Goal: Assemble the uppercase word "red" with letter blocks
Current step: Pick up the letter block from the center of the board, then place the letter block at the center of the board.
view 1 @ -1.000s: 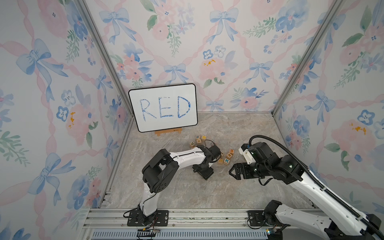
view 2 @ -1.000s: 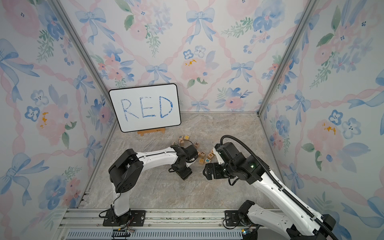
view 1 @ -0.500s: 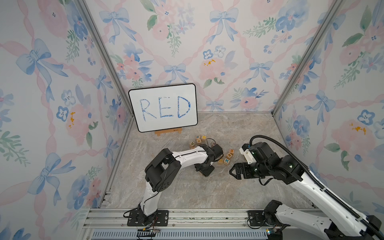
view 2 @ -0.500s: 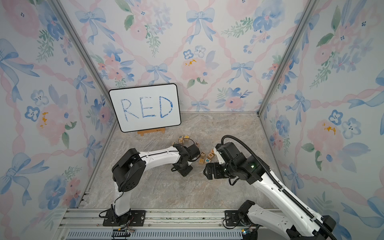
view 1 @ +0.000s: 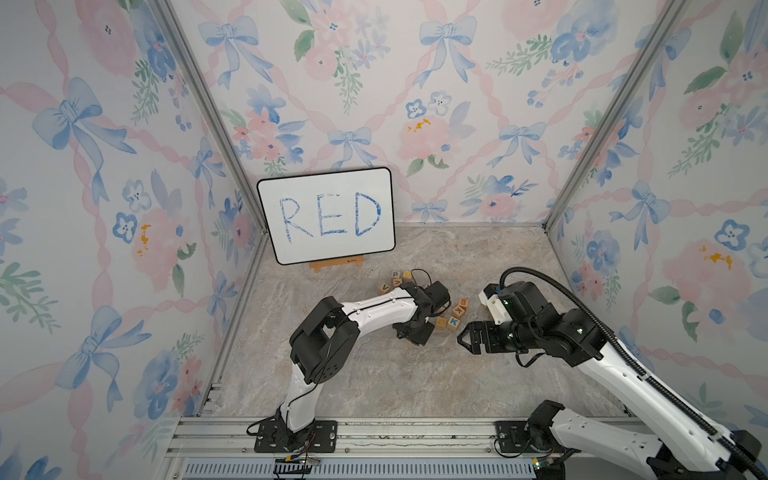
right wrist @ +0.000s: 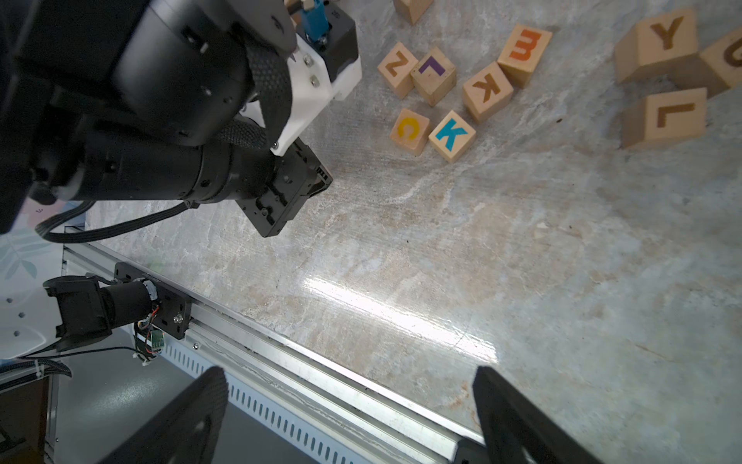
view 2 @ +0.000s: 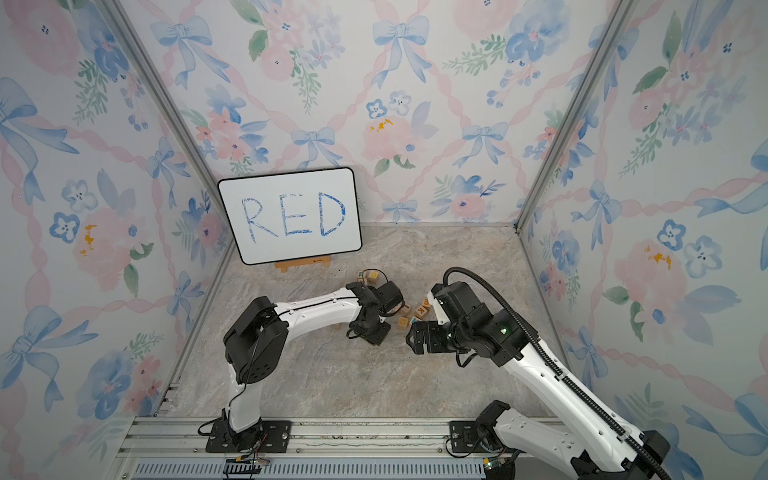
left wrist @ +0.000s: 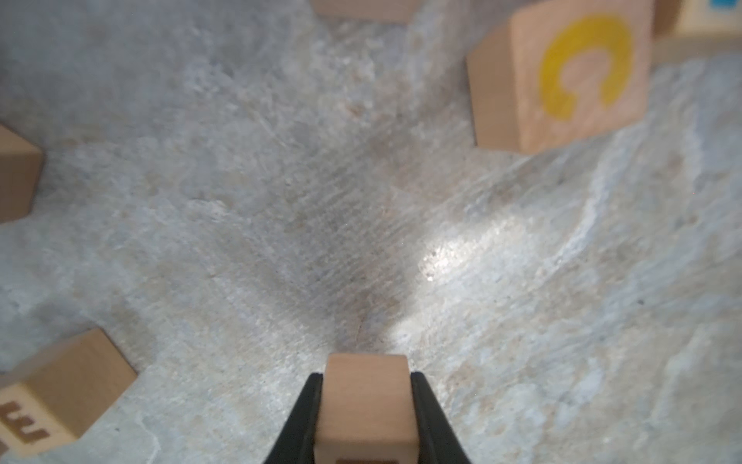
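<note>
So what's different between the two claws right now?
The left claw is shut on a wooden block; the right claw stands wide open, empty. The left claw sits low among the other scattered blocks; the right claw hangs over the tabletop, apart from them. Both have black fingers.

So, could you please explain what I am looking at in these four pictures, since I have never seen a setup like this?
These are two robot arms mounted at the front edge of a marble-look table. Two pictures look down from above, side by side like a pair of eyes; the other two come from a camera on each arm's wrist. A whiteboard reading RED stands at the back, and wooden letter blocks lie scattered in front of it. The left hand is shut on one block, whose letter is hidden. The right hand is open and holds nothing.
</note>
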Robot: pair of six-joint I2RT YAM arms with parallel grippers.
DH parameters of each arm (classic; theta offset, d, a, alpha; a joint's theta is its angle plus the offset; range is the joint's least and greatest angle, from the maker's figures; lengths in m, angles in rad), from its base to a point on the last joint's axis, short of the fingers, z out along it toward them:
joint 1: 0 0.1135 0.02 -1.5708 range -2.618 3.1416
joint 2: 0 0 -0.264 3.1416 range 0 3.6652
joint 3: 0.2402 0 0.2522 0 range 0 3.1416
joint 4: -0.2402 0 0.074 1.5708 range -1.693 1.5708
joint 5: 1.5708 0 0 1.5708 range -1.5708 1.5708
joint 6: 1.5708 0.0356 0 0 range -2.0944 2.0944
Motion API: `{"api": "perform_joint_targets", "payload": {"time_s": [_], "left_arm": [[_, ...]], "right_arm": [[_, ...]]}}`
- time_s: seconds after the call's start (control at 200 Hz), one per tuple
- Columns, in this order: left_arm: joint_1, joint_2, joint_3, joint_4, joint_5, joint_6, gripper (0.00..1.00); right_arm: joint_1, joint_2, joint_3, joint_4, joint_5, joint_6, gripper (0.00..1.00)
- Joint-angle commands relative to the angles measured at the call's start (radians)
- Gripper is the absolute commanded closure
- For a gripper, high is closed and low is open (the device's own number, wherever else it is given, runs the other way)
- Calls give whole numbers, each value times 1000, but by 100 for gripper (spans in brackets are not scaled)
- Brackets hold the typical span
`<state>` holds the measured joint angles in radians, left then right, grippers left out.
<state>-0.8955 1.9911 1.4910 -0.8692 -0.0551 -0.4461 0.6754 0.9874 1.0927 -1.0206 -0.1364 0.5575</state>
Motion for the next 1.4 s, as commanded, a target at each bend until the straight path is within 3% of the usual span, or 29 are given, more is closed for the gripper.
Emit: {"api": "perform_joint_targets", "payload": {"time_s": [0.0,0.18,0.37,0.7,0.955,1.095,1.395], "left_arm": [[27,28,13,-27,32,-172,87],[43,35,28,-28,80,-386,86],[86,15,27,-24,138,-700,87],[147,-4,52,-13,89,-1115,84],[146,79,128,-10,92,-1172,78],[147,81,118,-8,74,-1180,70],[143,131,97,-7,83,-1143,68]], "right_arm": [[-11,6,-23,49,-10,-5,3],[-11,2,-55,107,-4,8,3],[-13,-16,-81,119,0,15,3],[-42,-36,-70,91,-5,-5,3],[-45,-46,-67,77,-2,-13,3],[-46,-64,-69,62,12,-15,3],[-67,-87,-85,54,9,-22,3]]}}
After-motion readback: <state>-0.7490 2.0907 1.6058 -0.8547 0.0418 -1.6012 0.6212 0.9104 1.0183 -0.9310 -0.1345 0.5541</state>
